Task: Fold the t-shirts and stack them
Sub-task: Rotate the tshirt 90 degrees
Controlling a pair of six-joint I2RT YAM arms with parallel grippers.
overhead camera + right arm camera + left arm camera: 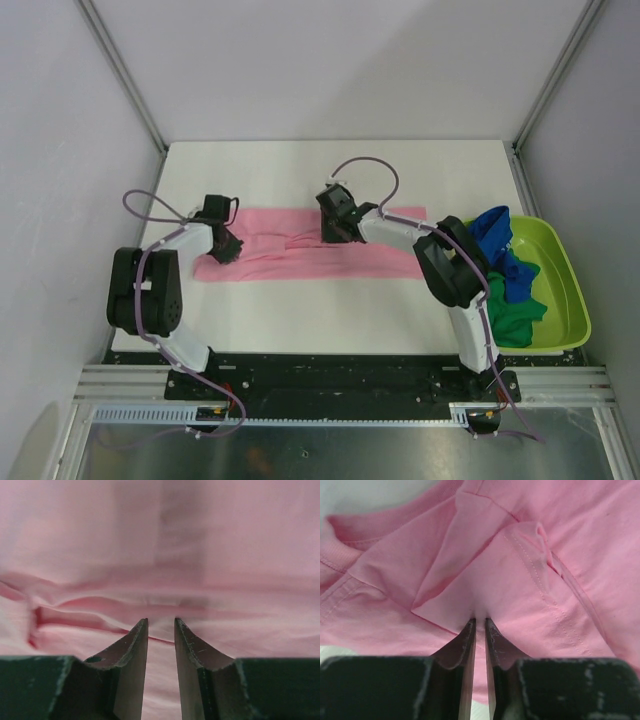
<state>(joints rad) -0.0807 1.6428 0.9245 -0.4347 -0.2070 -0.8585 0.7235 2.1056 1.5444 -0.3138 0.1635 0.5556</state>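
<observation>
A light pink t-shirt [300, 258] lies stretched in a long band across the middle of the white table [300, 180]. My left gripper [228, 246] is at its left end. In the left wrist view the left gripper [480, 620] is shut on a fold of the pink t-shirt [530, 580] near the collar. My right gripper [336, 232] is over the band's upper edge at mid-table. In the right wrist view the right gripper [161, 621] stands open by a narrow gap, tips down on the pink t-shirt [160, 540] at a crease. A royal blue t-shirt [495, 233] and a dark green t-shirt [515, 310] lie crumpled at the right.
A lime-green plastic tub [566, 262] stands at the table's right edge and holds the blue and green shirts. Metal frame posts [125, 75] rise at the back corners. The arm bases sit on the rail [330, 380] at the near edge.
</observation>
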